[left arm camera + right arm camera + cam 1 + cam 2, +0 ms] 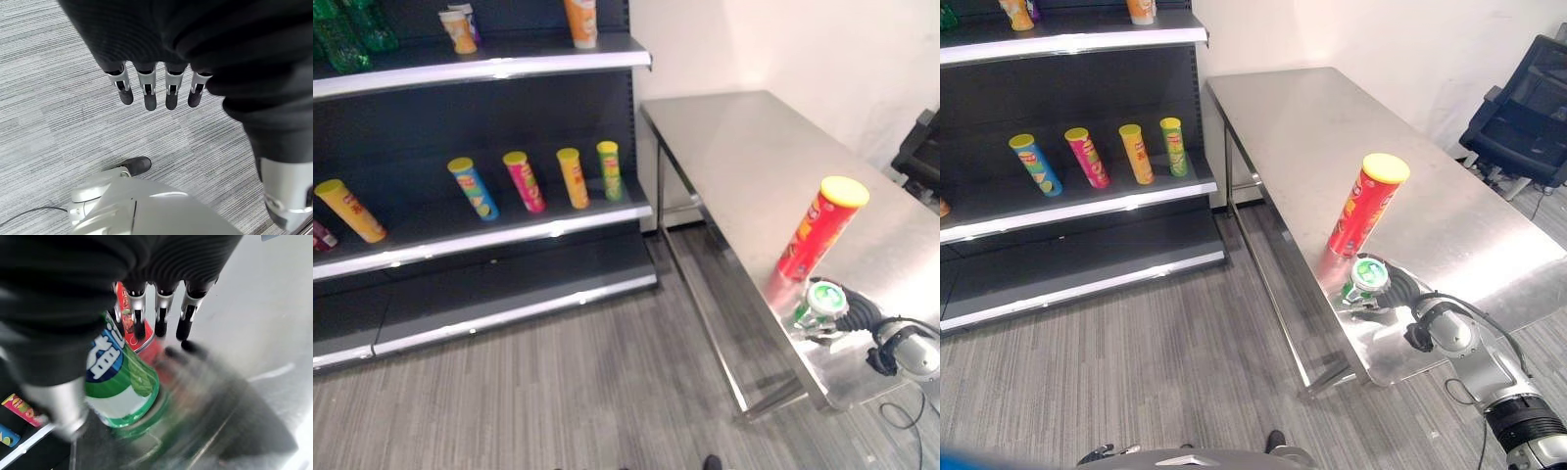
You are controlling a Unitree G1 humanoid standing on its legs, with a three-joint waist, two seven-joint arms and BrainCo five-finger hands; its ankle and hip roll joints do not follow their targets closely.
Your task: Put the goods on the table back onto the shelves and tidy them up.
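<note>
Table: the long stainless-steel table [1449, 211] stands right of the dark metal shelving unit [421, 284].
On table: the tall red crisp tube with yellow lid [1363, 204] stands near the front edge; the small green-labelled round tub [1364, 278] sits just before it.
Middle shelf: a row of crisp tubes [533, 179].
Top shelf: green plastic bottles [347, 31] at the left.

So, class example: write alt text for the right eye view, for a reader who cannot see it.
The robot's right hand reaches round a green container near the front edge of a steel table, beside an upright red tube with a yellow lid. Four colourful tubes stand on a dark shelf to the left.
</note>
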